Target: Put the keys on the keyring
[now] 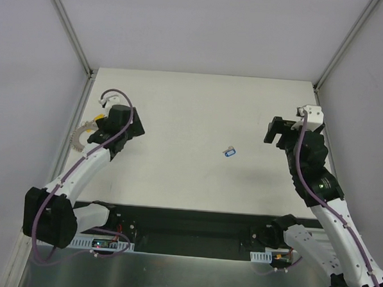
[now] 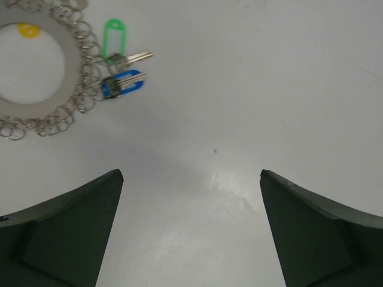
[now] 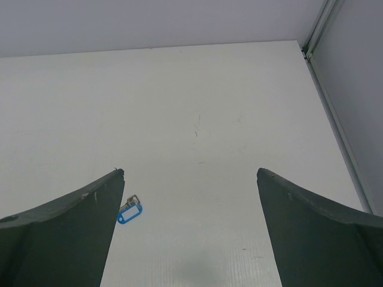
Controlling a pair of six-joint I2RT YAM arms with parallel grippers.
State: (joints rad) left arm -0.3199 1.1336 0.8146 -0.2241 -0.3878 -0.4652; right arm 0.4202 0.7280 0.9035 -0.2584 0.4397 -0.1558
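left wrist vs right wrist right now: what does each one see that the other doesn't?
Left wrist only: the keyring, with a green-tagged key and a blue-tagged key at its rim, and a yellow tag showing in its hole. Right wrist only: a loose blue-tagged key lying alone by one finger, and a frame post. Both: the white table, with the left claw and right claw each open and empty.

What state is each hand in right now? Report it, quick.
Left hand: open, holding nothing.
Right hand: open, holding nothing.
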